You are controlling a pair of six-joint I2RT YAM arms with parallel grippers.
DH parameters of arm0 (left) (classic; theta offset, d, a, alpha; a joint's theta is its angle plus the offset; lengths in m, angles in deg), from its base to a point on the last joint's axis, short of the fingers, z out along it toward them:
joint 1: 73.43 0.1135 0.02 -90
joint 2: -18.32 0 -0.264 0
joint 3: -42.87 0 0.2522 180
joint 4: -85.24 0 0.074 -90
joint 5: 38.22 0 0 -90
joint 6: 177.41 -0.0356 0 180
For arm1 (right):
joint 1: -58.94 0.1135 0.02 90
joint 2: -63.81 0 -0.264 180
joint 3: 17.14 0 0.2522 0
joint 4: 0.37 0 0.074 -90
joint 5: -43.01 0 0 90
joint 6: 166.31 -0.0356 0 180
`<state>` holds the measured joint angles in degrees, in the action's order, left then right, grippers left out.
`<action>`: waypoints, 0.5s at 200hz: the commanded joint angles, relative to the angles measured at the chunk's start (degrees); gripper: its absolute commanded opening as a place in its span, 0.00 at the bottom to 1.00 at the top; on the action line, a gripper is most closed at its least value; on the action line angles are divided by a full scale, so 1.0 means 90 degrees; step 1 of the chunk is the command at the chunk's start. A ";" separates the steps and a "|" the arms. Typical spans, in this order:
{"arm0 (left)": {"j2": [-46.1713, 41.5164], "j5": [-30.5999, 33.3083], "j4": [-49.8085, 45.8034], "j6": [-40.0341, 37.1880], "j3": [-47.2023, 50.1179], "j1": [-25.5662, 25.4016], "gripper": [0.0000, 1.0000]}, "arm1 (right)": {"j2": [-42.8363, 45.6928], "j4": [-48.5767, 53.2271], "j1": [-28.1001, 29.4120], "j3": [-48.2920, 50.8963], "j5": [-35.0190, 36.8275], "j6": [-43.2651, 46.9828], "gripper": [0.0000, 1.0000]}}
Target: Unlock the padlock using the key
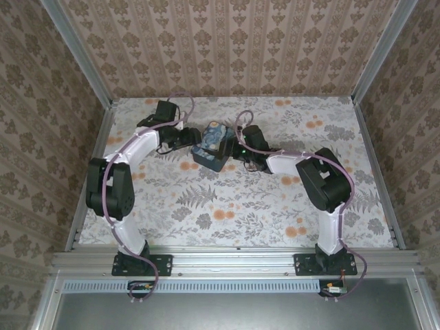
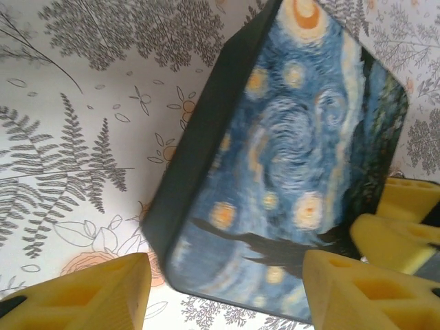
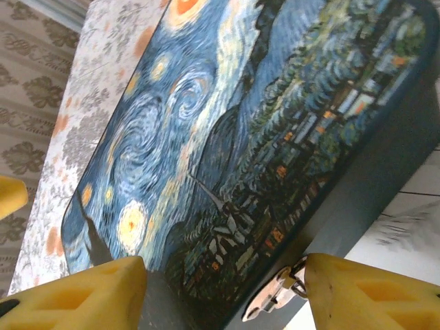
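Two arms are arching over the floral tabletop [image 1: 289, 206] and pointing inward at its far middle, the left arm [image 1: 130, 158] curving in from one flank and the right arm [image 1: 316, 175] from the other, so that both wrist cameras are looking at the same object. Between them the swirl-painted box [image 1: 212, 146] is lying flat, lid up. It is likely being bracketed this way so one side can steady it while the other works. The left hand [image 2: 227, 275] is hovering over one corner of the box with its yellow fingers [image 2: 75, 299] spread wide, gripping nothing. The right hand [image 3: 225, 268] is likewise gaping and empty. It is straddling the box's dark side wall, where a small metal latch [image 3: 276, 297] is jutting out, probably the fitting the padlock belongs on. Where the padlock and the key are lying cannot be told from these angles, so the unlocking is judged not yet begun.
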<state>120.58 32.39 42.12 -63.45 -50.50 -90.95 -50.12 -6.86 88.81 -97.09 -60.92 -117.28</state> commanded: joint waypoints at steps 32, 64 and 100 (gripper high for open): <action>-0.0755 0.0828 0.0343 0.0293 0.0501 0.0575 0.63 | 0.0443 -0.0336 -0.0045 0.0269 0.0187 -0.0042 1.00; -0.1233 0.2404 0.0689 0.0244 0.0940 0.0664 1.00 | 0.1733 0.0861 -0.0613 0.0945 0.0779 0.1250 1.00; -0.1999 0.4720 0.1423 -0.0498 0.2011 0.0779 1.00 | 0.3582 0.1661 -0.1492 0.2063 0.2601 0.3466 1.00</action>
<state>107.56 56.76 49.31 -62.46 -37.87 -84.83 -27.20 1.58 79.04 -83.72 -51.00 -102.88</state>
